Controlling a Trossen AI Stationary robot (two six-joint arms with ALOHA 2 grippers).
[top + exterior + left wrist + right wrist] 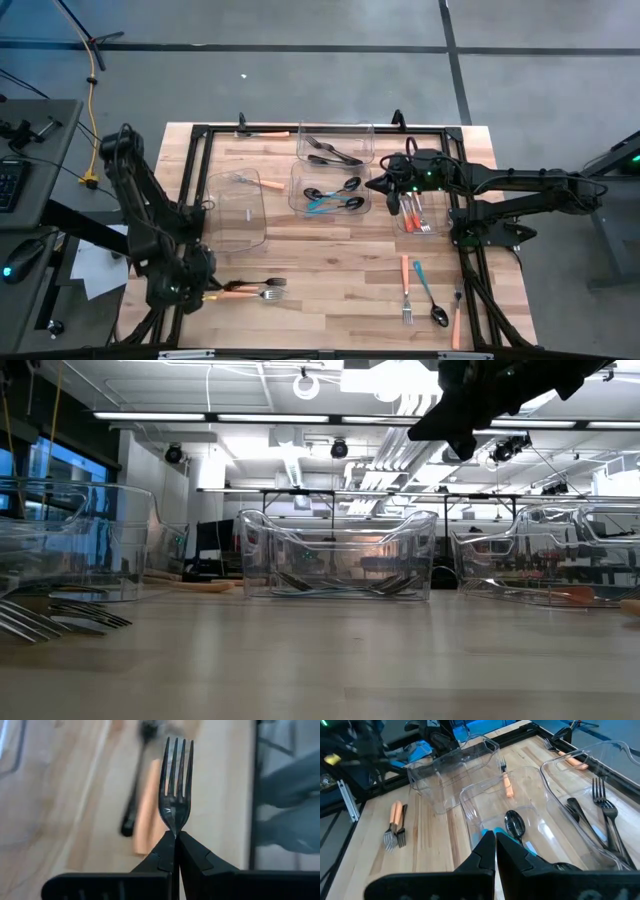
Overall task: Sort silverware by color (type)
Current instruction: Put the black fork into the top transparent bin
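Note:
My left gripper (pixel 176 836) is at the table's near left (pixel 207 291), shut on a dark fork (pixel 176 785) whose tines point away from the fingers. On the wood below it lie a black-handled utensil (pixel 134 795) and an orange handle (pixel 148 815). In the high view a black fork (pixel 264 283) and an orange-handled fork (pixel 247 295) lie just right of that gripper. My right gripper (pixel 495 837) is shut on nothing and hangs over the middle bin (pixel 330 190), which holds black and teal spoons (pixel 515 826). My left gripper pinches the fork's neck (pixel 175 826), just below the tines, between its two fingertips. The fork runs on in line with the fingers, tines away from them. Its handle is hidden behind the fingers. The fork is lifted clear of the table.
A clear bin at the left (pixel 237 208) is empty, with an orange-handled fork on the wood just beyond it; the far bin (pixel 335 145) holds black forks, the right bin (pixel 415 212) orange-handled pieces. Loose silverware lies at the near right (pixel 428 292). An orange piece (pixel 265 133) lies at the far edge. Black frame rails (pixel 200 180) edge the table.

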